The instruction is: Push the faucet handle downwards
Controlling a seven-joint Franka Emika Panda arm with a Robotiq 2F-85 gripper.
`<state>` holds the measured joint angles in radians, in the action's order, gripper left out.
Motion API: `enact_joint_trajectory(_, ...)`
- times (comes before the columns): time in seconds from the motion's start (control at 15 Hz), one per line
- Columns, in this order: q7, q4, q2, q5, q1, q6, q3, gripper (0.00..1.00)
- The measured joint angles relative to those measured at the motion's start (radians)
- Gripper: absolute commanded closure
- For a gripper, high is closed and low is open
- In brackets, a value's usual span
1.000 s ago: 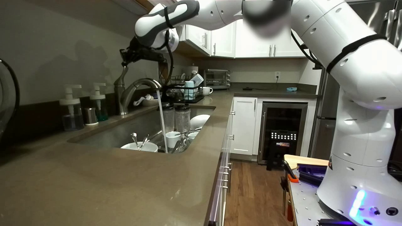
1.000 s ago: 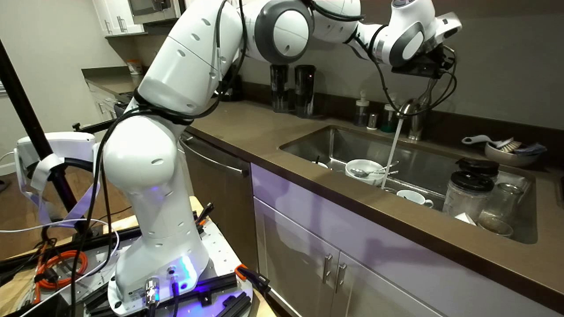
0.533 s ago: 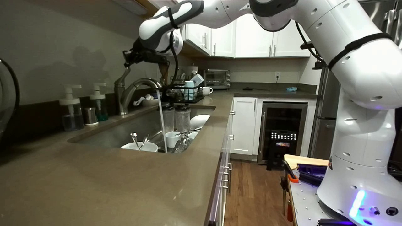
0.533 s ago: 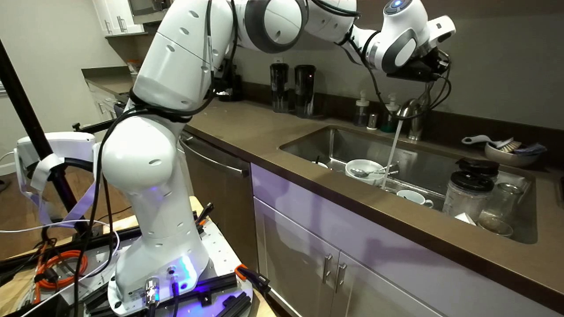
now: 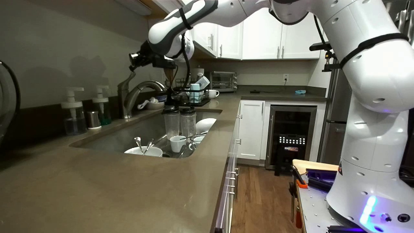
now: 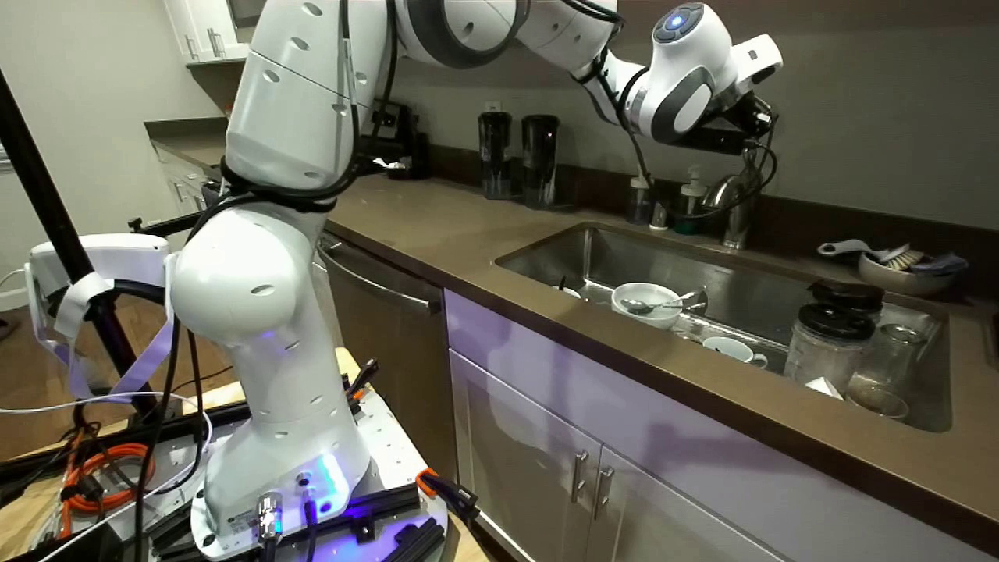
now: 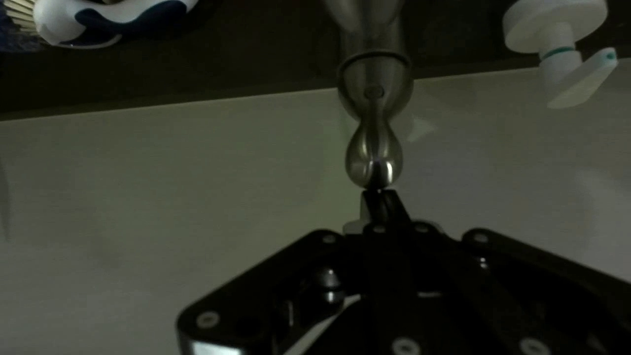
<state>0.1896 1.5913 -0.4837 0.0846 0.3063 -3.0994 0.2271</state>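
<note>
The faucet handle [image 5: 126, 82] is a slim grey-metal lever on top of the faucet body, behind the curved spout [image 5: 149, 84]. No water runs from the spout. In the wrist view the handle [image 7: 373, 158] points at me, its rounded end right at my fingertips. My gripper [image 7: 378, 192] is shut, its fingers together with nothing between them. In an exterior view the gripper [image 5: 132, 68] is at the handle's upper end; whether they touch I cannot tell for sure. In an exterior view, the handle [image 6: 751, 162] is partly hidden behind the gripper and its cable.
The sink [image 6: 624, 248] below holds a white bowl [image 6: 646, 303], a mug [image 6: 730, 349] and lidded jars [image 6: 831, 343]. Soap dispensers [image 5: 73, 111] stand beside the faucet along the wall. A bowl with a brush [image 6: 905, 273] and a dish rack [image 5: 194, 97] stand on the counter.
The water stream from the spout has stopped. The handle's upper end has come slightly lower and forward. The gripper and arm have moved back from the wall and slightly down with it.
</note>
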Motion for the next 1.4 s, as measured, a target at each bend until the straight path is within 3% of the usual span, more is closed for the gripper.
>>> enact_joint_trajectory(0.27,0.004,0.158,0.067,0.0,0.041,-0.032,0.054,0.97)
enact_joint_trajectory(0.67,0.004,0.401,0.167,-0.001,0.106,-0.188,0.122,0.97)
enact_joint_trajectory(1.13,0.004,0.582,0.305,-0.003,0.312,-0.201,0.342,0.97)
enact_joint_trajectory(1.4,0.002,0.673,0.419,-0.001,0.409,-0.183,0.415,0.97)
